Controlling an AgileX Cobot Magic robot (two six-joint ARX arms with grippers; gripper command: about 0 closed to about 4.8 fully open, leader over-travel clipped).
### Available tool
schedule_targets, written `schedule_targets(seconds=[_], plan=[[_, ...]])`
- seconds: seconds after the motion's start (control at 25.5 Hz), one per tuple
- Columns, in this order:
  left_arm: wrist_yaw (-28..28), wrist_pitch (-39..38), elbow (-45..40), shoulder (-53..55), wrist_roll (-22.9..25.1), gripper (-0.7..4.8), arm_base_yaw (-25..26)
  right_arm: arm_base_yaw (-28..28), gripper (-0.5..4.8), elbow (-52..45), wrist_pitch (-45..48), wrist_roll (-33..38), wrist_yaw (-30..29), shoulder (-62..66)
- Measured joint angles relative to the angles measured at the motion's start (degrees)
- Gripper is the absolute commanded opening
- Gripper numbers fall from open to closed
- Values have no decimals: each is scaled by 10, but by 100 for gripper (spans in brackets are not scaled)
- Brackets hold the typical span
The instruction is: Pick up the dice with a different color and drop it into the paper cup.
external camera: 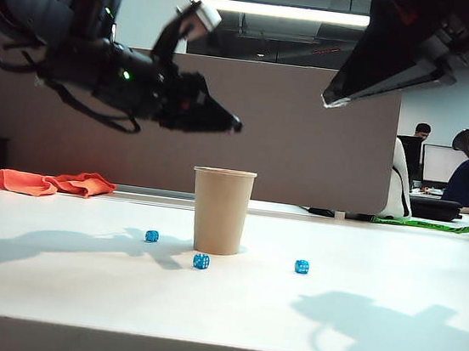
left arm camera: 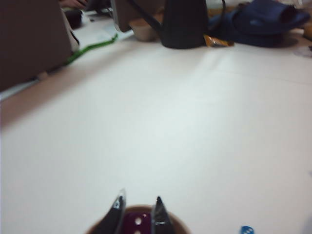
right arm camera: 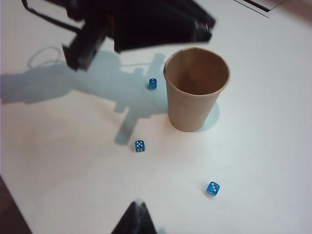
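left gripper (left arm camera: 138,214) narrowly parted, pinching purple die (left arm camera: 138,222) between fingertips, poised above paper cup (external camera: 221,211) mouth. pick done; release left. right gripper (right arm camera: 138,217) hangs near cup, looks closed, empty. three blue dice (external camera: 201,261) remain.

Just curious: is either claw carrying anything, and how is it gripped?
The left claw pinches the purple die between its fingertips, above the cup. The right claw seems empty.

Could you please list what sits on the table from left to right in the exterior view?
Orange cloth → first blue die → second blue die, just in front of the paper cup → third blue die.
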Motion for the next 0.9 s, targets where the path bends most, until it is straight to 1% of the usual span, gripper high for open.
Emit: schedule_targets(seconds=[0.16, 0.24, 0.28, 0.35, 0.39, 0.55, 0.67, 0.75, 0.79, 0.86, 0.9], plan=[[-5, -3, 0, 10, 0, 23, -4, 0, -2, 0, 0, 0, 0, 0], [-31, -2, 0, 10, 0, 31, -3, 0, -2, 0, 0, 0, 0, 0], [-34, -1, 0, 10, 0, 35, -3, 0, -2, 0, 0, 0, 0, 0], [-35, -1, 0, 10, 0, 95, -3, 0, -1, 0, 0, 0, 0, 0], [-35, -1, 0, 10, 0, 139, -4, 0, -2, 0, 0, 0, 0, 0], [-37, -1, 0, 10, 0, 141, -3, 0, -2, 0, 0, 0, 0, 0], [-37, -1, 0, 10, 0, 194, -3, 0, -2, 0, 0, 0, 0, 0], [-37, -1, 0, 10, 0, 195, -3, 0, -2, 0, 0, 0, 0, 0], [-37, -1, 0, 10, 0, 207, -4, 0, -2, 0, 0, 0, 0, 0], [-37, -1, 0, 10, 0, 257, -4, 0, -2, 0, 0, 0, 0, 0], [-37, -1, 0, 10, 0, 273, -4, 0, -2, 0, 0, 0, 0, 0]])
